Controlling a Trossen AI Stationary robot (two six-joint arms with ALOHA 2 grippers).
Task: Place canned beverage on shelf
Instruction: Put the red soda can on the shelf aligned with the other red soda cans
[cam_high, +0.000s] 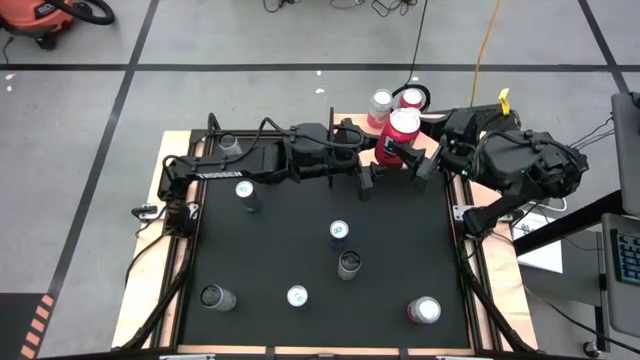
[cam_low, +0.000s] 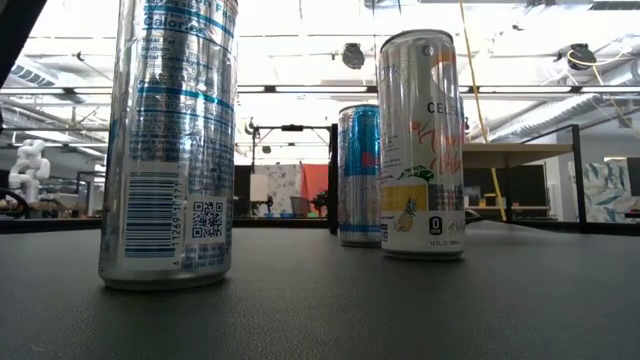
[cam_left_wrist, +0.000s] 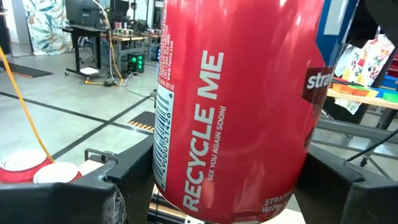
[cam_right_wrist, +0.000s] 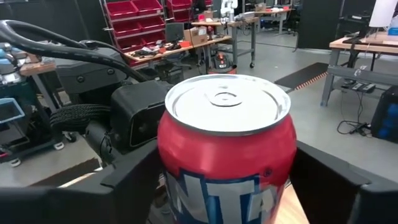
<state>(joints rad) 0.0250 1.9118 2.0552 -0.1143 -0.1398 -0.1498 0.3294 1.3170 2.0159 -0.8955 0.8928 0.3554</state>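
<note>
The red can stands upright over the shelf, at the far edge of the bench near its right corner. It has a silver top and white letters. Two more cans stand at the shelf's far edge.

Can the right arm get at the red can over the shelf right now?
Probably yes: the right gripper already brackets the red can above the shelf. The left gripper holds that can too, crowding it.
</note>
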